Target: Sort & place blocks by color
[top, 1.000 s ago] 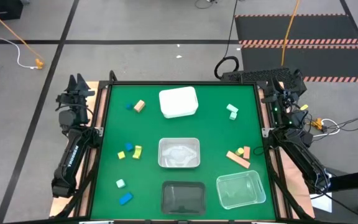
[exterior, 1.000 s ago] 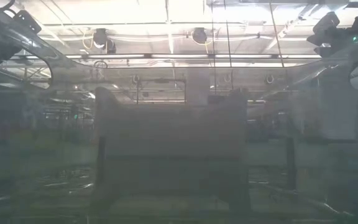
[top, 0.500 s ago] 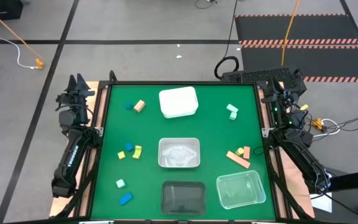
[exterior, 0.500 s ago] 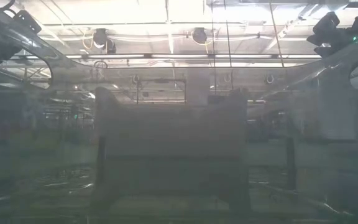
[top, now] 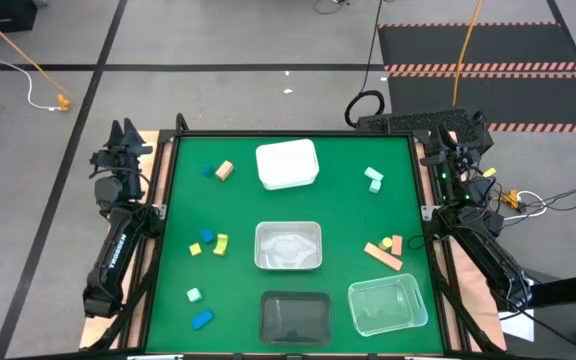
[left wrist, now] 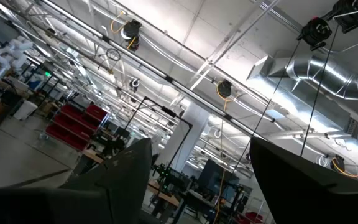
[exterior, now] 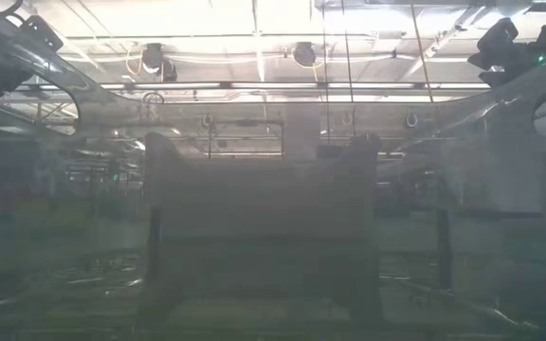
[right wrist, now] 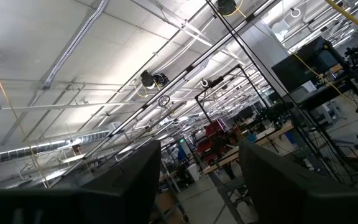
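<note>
Outboard, both grippers (top: 126, 133) (top: 465, 128) beyond table (top: 298, 220) edges.

1. the left hand (left wrist: 197, 180) fills the lower edge, its two dark fingers (left wrist: 126, 177) spread apart with nothing between them.
2. beyond them, a bright hall ceiling with long light strips (left wrist: 229, 46) and a silver duct (left wrist: 328, 78).
3. hanging cable reels (left wrist: 131, 28); red shelving (left wrist: 73, 121) far off.

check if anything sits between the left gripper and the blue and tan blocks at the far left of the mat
Nothing visible does. The left gripper is parked off the table's far left corner, fingers open and empty. Between it and the blue block and tan block lie only the table's framed edge and bare green mat; the white tub sits beyond them.
</note>
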